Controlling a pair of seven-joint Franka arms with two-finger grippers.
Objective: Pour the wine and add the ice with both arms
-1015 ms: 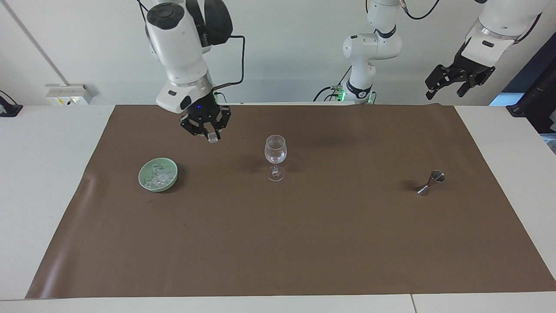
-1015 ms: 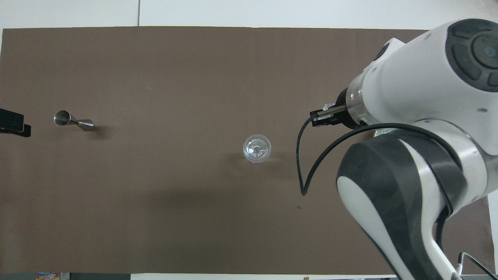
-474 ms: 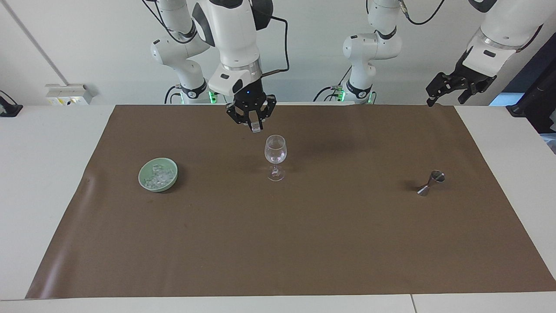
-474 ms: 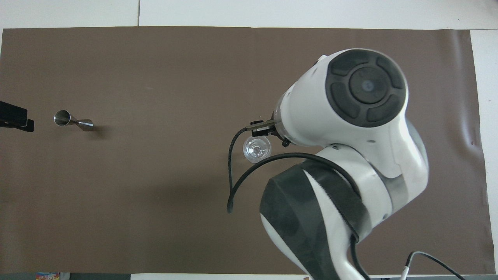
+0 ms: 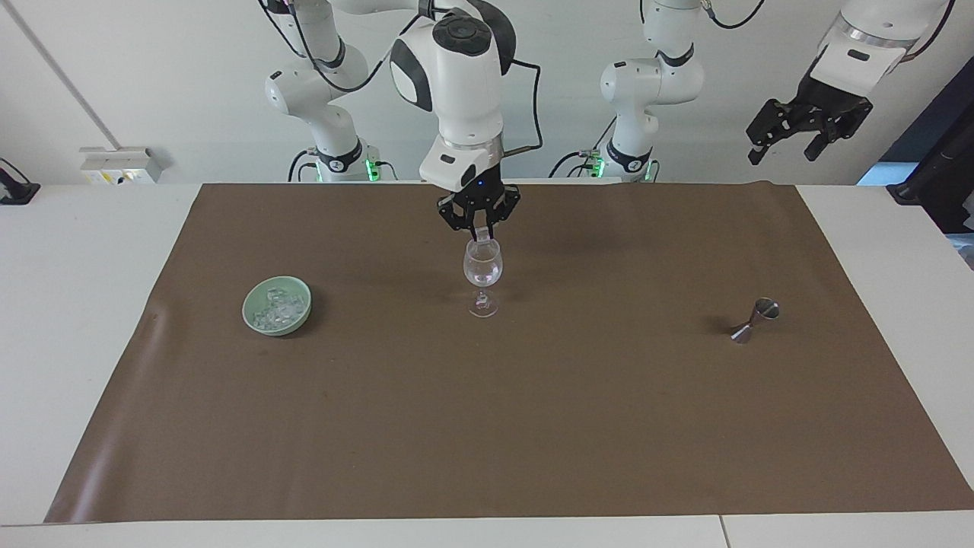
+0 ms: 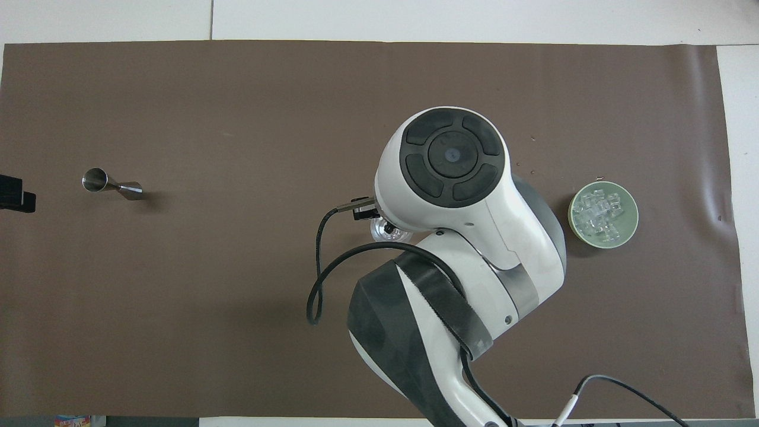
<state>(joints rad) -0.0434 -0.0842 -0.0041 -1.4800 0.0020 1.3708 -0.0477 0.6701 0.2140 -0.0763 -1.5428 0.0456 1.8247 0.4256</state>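
Black fingers of the right gripper (image 5: 479,228) hang just over the rim of the wine glass (image 5: 482,275) at mat centre, closed on an ice cube (image 5: 480,236). From the glass in the overhead view, the green bowl (image 6: 632,228) of ice (image 6: 602,212) sits at three o'clock and the steel jigger (image 6: 111,184) at nine, both well apart from it. The brown mat (image 5: 487,426) lies bare toward twelve. The left gripper (image 5: 806,129) waits high past the mat's edge, jaws parted.

Right end effector (image 5: 480,228) with an ice cube (image 5: 482,236) just over the wine glass (image 5: 482,275)
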